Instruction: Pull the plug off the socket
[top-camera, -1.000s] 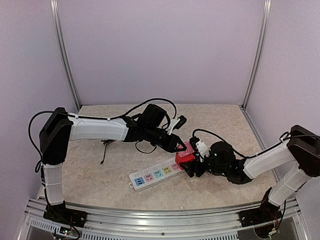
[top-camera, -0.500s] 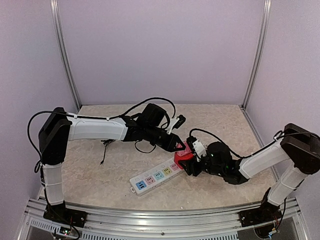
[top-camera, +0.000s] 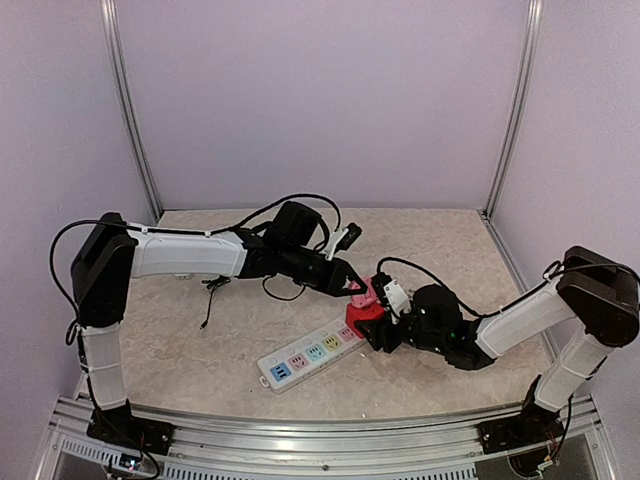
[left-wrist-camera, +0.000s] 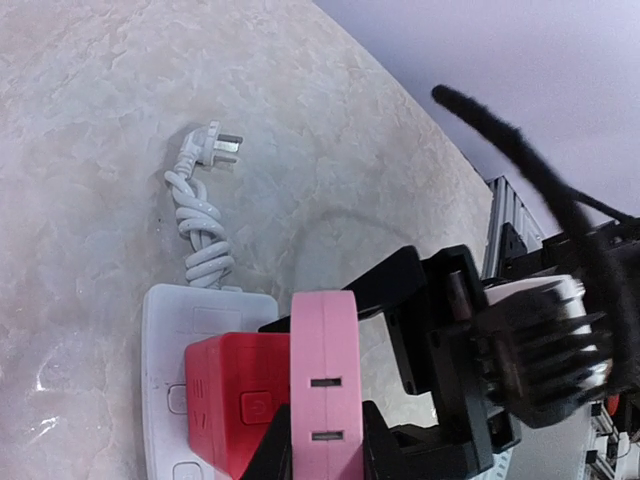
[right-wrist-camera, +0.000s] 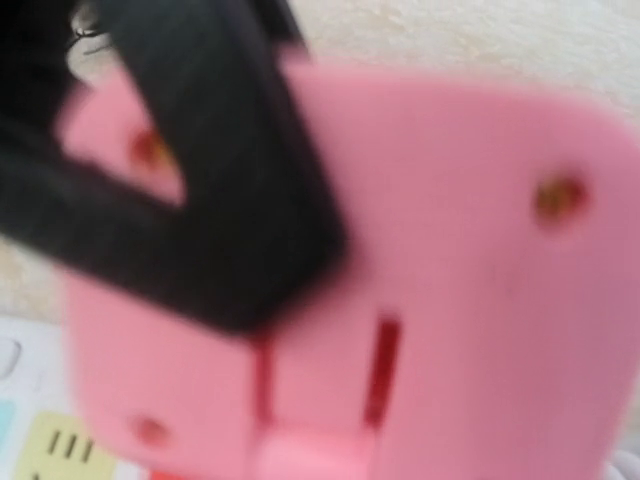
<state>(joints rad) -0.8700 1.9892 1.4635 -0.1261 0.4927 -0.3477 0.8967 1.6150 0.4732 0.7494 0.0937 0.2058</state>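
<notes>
From the left wrist, the socket (left-wrist-camera: 165, 330) is running off the bottom edge, a red block (left-wrist-camera: 235, 400) covering part of it. From the right wrist, the pink plug (right-wrist-camera: 450, 260) over the socket is blurring badly and spilling past the right and bottom edges; a black finger (right-wrist-camera: 200, 200) crossing it is too smeared to place. From above, the right pincer (top-camera: 383, 325) at the socket's far end is showing only one tip, in front of the block, leaving its grip unclear.
</notes>
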